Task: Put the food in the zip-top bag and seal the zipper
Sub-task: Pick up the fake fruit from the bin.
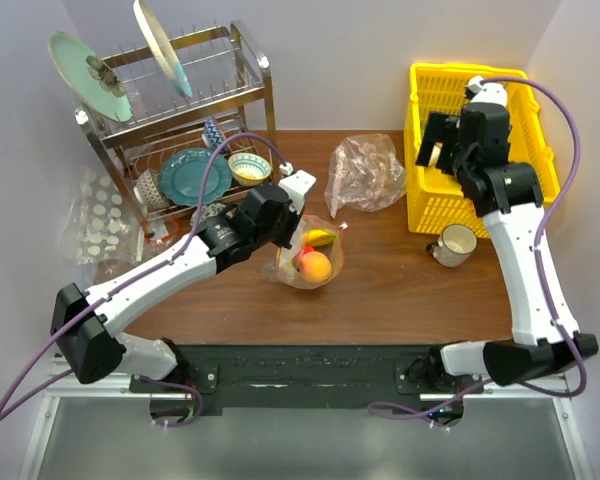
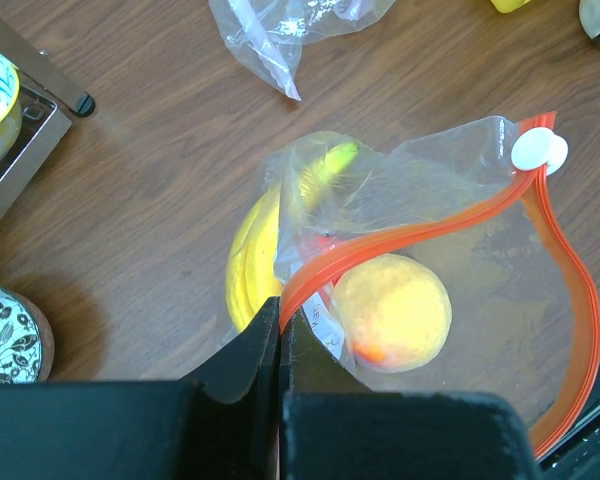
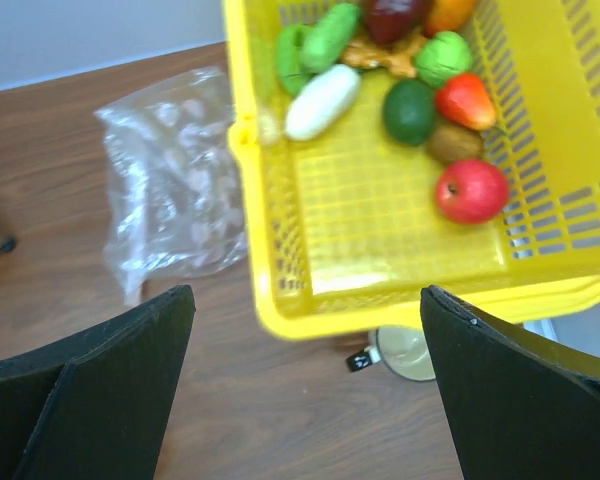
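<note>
- Left pincer (image 2: 280, 315): fingers pressed together, clamped on one end of the zipper (image 2: 430, 228).
- Bag (image 1: 310, 262): lies on the counter (image 1: 400, 300), well apart from the basket (image 1: 430, 205), to the basket's left in the top view.
- Zipper: its two red-orange strips stand parted, so the mouth gapes. The white slider (image 2: 538, 150) sits at the end away from the pincer.
- Bag contents: a banana (image 2: 248, 260) and a peach (image 2: 392, 312), touching. A red piece shows between them and cannot be identified.
- Right pincer (image 3: 305, 295): fingers wide apart, holding nothing, raised over the basket's near left corner.
- Basket contents: a red apple (image 3: 471, 190) lies apart from a cluster of green, white and dark-red pieces at the far wall.
- Pink bag (image 1: 365, 175): crumpled, just beside the basket's left wall.
- Mug (image 1: 456, 243): upright, just in front of the basket's near wall.
</note>
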Motion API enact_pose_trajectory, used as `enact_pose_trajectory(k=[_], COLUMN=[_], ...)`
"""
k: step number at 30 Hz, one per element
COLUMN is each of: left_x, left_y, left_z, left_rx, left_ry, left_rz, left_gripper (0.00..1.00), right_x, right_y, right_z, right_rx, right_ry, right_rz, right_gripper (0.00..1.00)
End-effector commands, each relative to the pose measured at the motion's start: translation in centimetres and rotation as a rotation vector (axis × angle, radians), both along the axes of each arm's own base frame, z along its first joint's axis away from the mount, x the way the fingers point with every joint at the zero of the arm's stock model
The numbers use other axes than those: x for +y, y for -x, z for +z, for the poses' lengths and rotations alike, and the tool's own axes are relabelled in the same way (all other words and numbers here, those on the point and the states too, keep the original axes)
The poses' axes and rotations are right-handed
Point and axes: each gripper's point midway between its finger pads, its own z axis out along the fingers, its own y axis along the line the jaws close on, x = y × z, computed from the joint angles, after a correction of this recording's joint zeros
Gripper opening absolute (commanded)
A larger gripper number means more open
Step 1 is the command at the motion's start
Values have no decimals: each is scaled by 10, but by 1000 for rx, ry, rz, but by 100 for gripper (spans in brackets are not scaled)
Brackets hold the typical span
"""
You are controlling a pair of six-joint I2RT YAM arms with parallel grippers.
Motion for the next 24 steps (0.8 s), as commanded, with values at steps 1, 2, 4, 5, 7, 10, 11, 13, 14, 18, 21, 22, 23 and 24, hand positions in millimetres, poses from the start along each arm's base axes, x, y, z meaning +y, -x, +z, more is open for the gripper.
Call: enact_pose_trajectory(k=[1,2,4,5,7,10,11,13,14,18,21,22,23,24], left_x=[2,2,2,2,2,2,1,1,0,0,0,0,0,0], left_y=[-4,-4,-3,-3,-3,-3,-3,-2,-2,-2,-3,-3,-3,-3], left_z=[19,19,17,18,18,16,14,13,13,13,11,10,10,10], left_rx=[-62,-63,-59,-61,-62,-57,-55,-52,-51,-51,-50,-47,-48,-47], left_ry=[38,39,35,37,39,36,35,33,34,34,31,27,28,27], left_rz=[5,5,3,3,3,1,-1,-5,-7,-7,-5,-6,-6,-6], left_gripper=[0,0,0,0,0,0,0,0,0,0,0,0,0,0], right_x=[-46,-53,-73,-80,-94,-109,-110,-118,-121,-132,-138,-139,-143,-145], right_y=[-28,-34,-48,-55,-69,-87,-89,-95,-97,-100,-108,-110,-112,-119], right_z=[-12,-17,-31,-35,-56,-91,-103,-125,-130,-156,-167,-170,-174,-177], right_rx=[45,49,62,54,89,158,194,242,247,280,285,287,295,300], right_ry=[-38,-63,-149,-178,-244,-330,-348,-359,-355,-320,-314,-309,-300,-296], right_rz=[-114,-126,-161,-174,-212,-261,-263,-295,-304,-352,-370,-377,-390,-396], right_gripper=[99,99,99,99,99,99,99,99,99,99,99,99,99,99])
